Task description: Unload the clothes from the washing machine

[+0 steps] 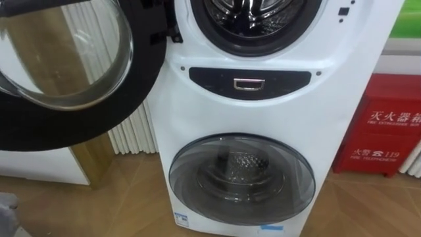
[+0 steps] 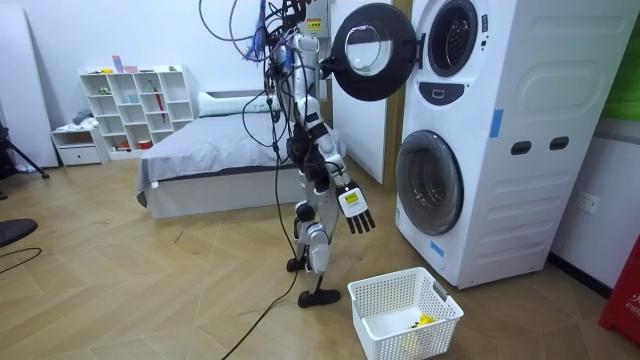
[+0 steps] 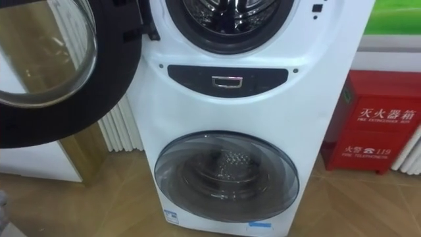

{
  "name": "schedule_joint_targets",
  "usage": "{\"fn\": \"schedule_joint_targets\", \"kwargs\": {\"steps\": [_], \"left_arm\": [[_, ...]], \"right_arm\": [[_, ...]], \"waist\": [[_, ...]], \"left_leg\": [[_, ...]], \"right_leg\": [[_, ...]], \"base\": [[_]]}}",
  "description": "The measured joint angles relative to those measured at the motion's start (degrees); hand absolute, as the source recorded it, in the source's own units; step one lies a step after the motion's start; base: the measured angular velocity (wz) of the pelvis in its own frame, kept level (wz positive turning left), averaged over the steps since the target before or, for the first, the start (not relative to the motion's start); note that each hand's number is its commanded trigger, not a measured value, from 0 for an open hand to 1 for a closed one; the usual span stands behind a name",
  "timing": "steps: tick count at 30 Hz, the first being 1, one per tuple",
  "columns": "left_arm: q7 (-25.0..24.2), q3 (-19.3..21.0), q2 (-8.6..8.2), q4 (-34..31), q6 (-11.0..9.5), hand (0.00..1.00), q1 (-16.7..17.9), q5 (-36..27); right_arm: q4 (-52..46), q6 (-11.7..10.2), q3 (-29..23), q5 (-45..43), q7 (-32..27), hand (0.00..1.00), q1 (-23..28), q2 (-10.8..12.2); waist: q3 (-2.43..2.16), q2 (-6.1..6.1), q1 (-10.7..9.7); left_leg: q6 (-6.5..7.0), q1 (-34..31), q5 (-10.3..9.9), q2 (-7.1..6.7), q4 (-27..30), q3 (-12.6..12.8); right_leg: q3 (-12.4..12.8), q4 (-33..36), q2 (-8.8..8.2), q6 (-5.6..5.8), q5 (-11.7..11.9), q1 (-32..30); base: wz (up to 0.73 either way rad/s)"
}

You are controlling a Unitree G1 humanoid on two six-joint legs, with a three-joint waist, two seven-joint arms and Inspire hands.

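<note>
A: Clothes, where are they?
B: I cannot tell. The white stacked washing machine [image 1: 263, 99] has its upper door [image 1: 62, 59] swung open and its drum [image 1: 253, 13] is dim. In front of it, the robot's right hand [image 2: 357, 212] hangs empty with fingers straight. Left hand [image 1: 5, 210]: grip unclear.

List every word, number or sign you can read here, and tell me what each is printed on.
"灭火器箱": white characters on the red metal fire cabinet, to the right of the white stacked washing machine.
"火警 119": lower on the same cabinet.
The small lettering under both lines is too small to read.
The blue-and-white stickers at the machine's base are too small to read.
</note>
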Motion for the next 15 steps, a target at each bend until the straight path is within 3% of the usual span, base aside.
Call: {"fn": "schedule_joint_targets", "kwargs": {"steps": [1, 6, 15], "left_arm": [[0.0, 0.0, -1.76, -1.4, -0.1, 0.0, 0.1, 1.0], [0.0, -0.2, -6.5, -6.7, -1.0, 0.0, 2.8, 1.1], [0.0, -3.7, -7.78, -6.0, -6.2, 0.0, 6.2, 0.9]], "right_arm": [[0.0, 0.1, 0.3, 0.0, -0.1, 0.0, -0.1, 0.4], [-0.1, 0.2, 2.2, 0.0, 0.0, 0.0, -0.4, 1.0], [-1.8, 0.1, 4.1, 6.4, -1.2, 0.0, 0.1, 1.0]], "waist": [[0.15, -0.22, 0.0], [0.16, -0.51, 0.0], [0.22, -0.63, 0.0]], "left_leg": [[0.02, -0.1, 0.0, -0.06, 0.0, -0.2], [0.07, -0.2, 0.1, -0.21, 0.2, -0.3], [0.74, -0.2, 0.5, -1.05, 0.2, -0.6]], "right_leg": [[-0.2, 0.0, -0.06, 0.01, 0.0, 0.0], [-0.4, -0.1, -0.27, 0.19, -0.1, 0.0], [-0.8, 0.1, -1.21, 0.71, 0.0, 0.0]], "base": [[0.08], [0.02], [0.03]]}}
